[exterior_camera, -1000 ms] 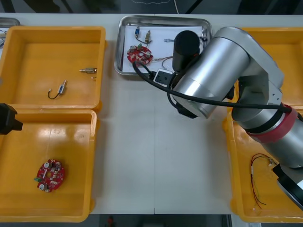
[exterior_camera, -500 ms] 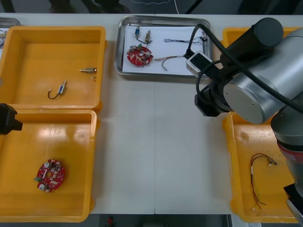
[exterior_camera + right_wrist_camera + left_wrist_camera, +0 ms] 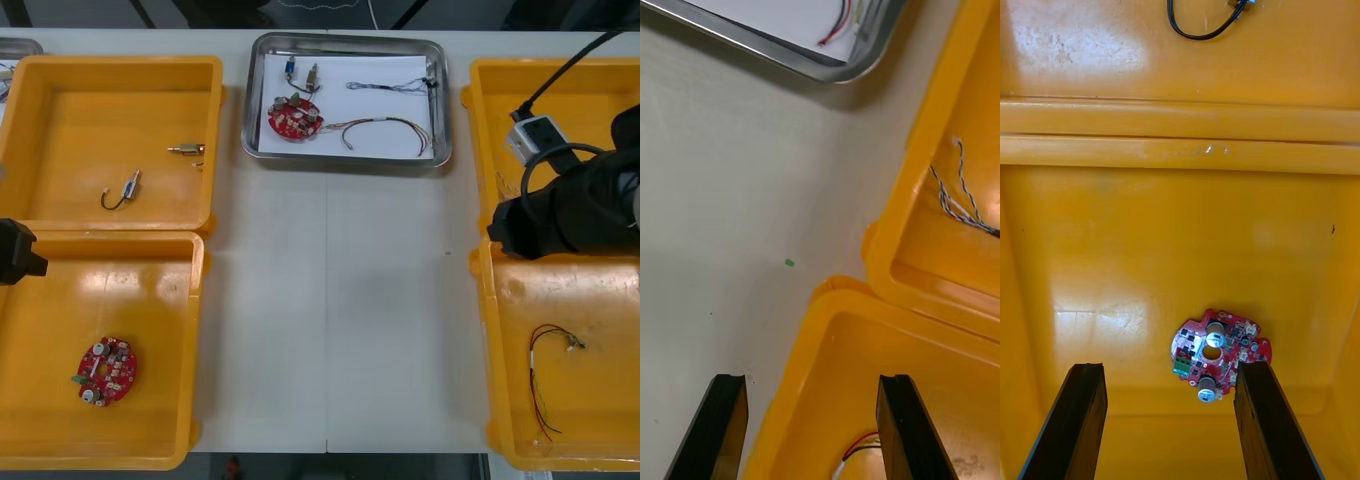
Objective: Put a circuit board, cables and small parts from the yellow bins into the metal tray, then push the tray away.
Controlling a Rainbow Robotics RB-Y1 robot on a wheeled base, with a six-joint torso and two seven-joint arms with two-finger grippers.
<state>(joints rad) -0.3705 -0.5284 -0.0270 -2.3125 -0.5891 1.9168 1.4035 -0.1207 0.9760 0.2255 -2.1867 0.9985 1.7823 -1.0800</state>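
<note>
My right claw (image 3: 811, 384) hangs open and empty over the rims where the two right yellow bins (image 3: 887, 300) meet. The metal tray (image 3: 345, 158), shiny-rimmed and white inside, lies beyond it across the pale bench (image 3: 330, 300). The tray holds a round red circuit board (image 3: 295, 116) and thin cables (image 3: 385, 125). My left claw (image 3: 1169, 371) stands open above a second board (image 3: 1217, 352) in the smooth near left bin (image 3: 1112, 247).

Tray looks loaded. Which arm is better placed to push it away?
Right, probably. The right tool, open, hangs over the near right bin's inner rim with the metal tray close; the left tool sits far off over the near left bin.
</note>
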